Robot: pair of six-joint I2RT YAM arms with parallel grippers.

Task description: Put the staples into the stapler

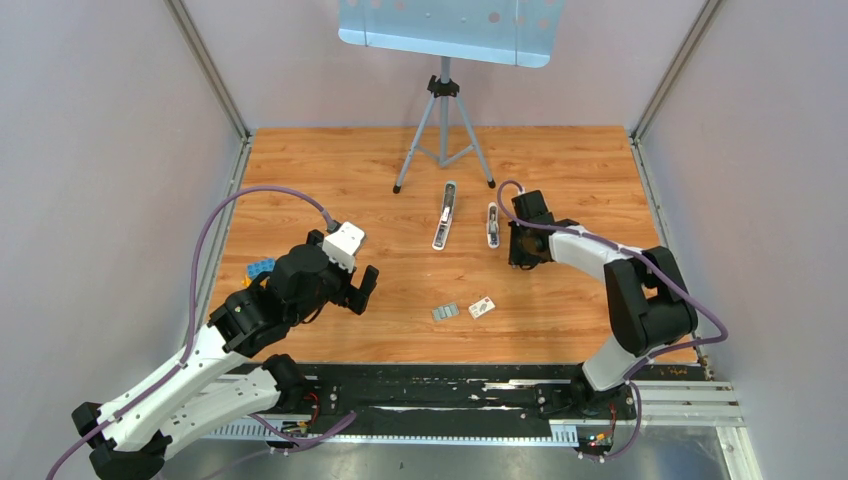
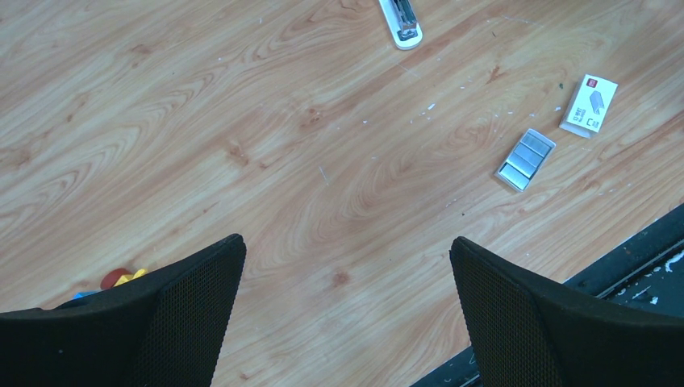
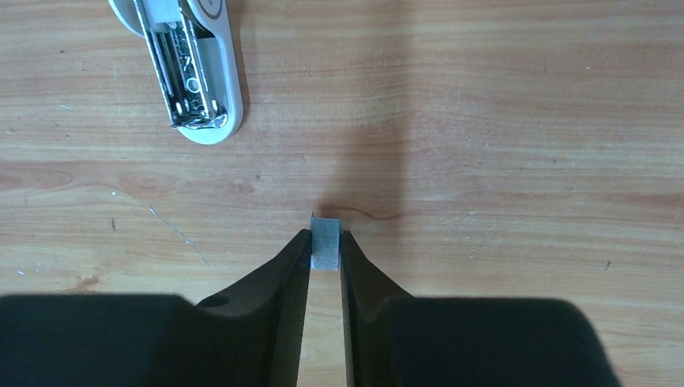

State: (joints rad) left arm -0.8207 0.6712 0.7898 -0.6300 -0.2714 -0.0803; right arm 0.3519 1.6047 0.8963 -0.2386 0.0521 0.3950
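The right gripper [image 3: 326,251] pinches the staples [image 3: 326,244] between its tips, low over the table [image 1: 330,170], so the carrying step looks to be in hand. The stapler [image 3: 187,68] lies opened flat, just ahead and to one side, its long axis running away from the arms and its bare channel facing up. Next, the strip likely needs lining up with that channel before lowering. The left gripper [image 2: 347,266] hangs spread and empty, well away from a small white carton [image 2: 590,104].
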